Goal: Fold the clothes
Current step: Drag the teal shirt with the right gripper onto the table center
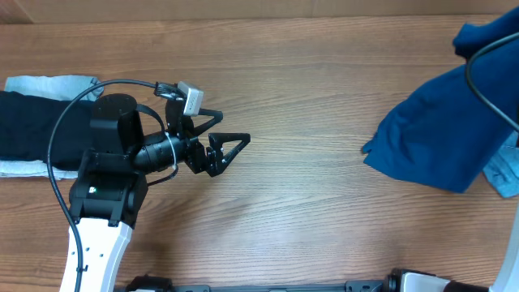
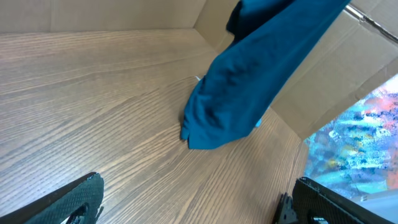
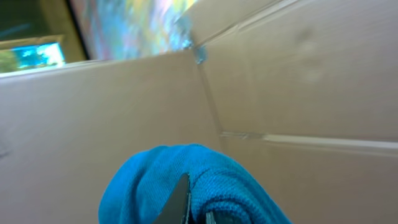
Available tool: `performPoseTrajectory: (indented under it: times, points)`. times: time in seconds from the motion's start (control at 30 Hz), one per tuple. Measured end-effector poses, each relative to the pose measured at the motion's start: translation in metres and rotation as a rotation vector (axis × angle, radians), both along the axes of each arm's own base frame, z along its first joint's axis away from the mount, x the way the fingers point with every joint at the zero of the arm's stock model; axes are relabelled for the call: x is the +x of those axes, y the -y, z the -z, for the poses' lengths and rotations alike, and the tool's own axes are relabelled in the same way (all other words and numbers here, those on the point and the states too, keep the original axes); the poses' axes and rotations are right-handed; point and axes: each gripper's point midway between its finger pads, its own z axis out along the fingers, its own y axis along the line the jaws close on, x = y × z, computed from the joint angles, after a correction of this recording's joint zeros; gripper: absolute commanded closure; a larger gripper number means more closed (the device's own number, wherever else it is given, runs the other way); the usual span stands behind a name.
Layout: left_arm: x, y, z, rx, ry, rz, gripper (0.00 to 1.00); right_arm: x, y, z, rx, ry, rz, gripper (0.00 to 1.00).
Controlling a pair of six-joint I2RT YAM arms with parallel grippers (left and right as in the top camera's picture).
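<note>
At the table's right edge, the right gripper (image 3: pixel 196 210) is pinched closed on a bunch of the royal-blue polo shirt (image 3: pixel 140 186) — its own camera shows soft knit humped over and around the dark fingers (image 3: pixel 181 200), with a cardboard wall (image 3: pixel 298 93) behind. The overhead view leaves this gripper out of frame. From that grip the polo shirt (image 1: pixel 438 122) hangs in a long drape, and the left wrist view shows its lower tip (image 2: pixel 196 140) touching the wooden table (image 1: pixel 308 73) while the rest slopes up and away. A scrap of light-blue cloth (image 1: pixel 507 172) peeks out beside the drape at the right edge.

Well apart, on the left half of the table, the left gripper (image 1: pixel 230 131) is above bare wood with its jaws spread wide, holding nothing — it points toward the shirt. Behind its arm lies a near-black garment (image 1: pixel 32 122) on a pale denim piece (image 1: pixel 49 83).
</note>
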Motion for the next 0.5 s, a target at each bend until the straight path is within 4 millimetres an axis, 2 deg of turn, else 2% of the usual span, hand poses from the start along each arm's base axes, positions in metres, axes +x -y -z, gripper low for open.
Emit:
performPoseTrajectory:
  times: [0.13, 0.27, 0.4, 0.43, 0.5]
  points:
    - [0.000, 0.000, 0.000, 0.009, 0.014, 0.005, 0.00, -0.025, 0.017, -0.020, -0.062, 0.019, 0.160, 0.96]
    - [0.000, 0.000, 0.000, 0.010, 0.016, 0.006, 0.00, -0.037, 0.029, -0.020, -0.065, 0.006, 0.234, 0.96]
    - [-0.001, 0.000, 0.001, 0.020, 0.029, 0.012, 0.00, -0.060, 0.028, -0.055, -0.071, 0.100, 0.257, 0.96]
    - [-0.001, 0.000, 0.002, 0.022, 0.026, 0.013, 0.00, -0.064, 0.028, -0.058, -0.069, 0.108, 0.260, 0.96]
    - [-0.002, 0.000, 0.004, 0.024, 0.013, 0.014, 0.00, -0.053, 0.024, -0.045, -0.046, 0.046, 0.239, 0.96]
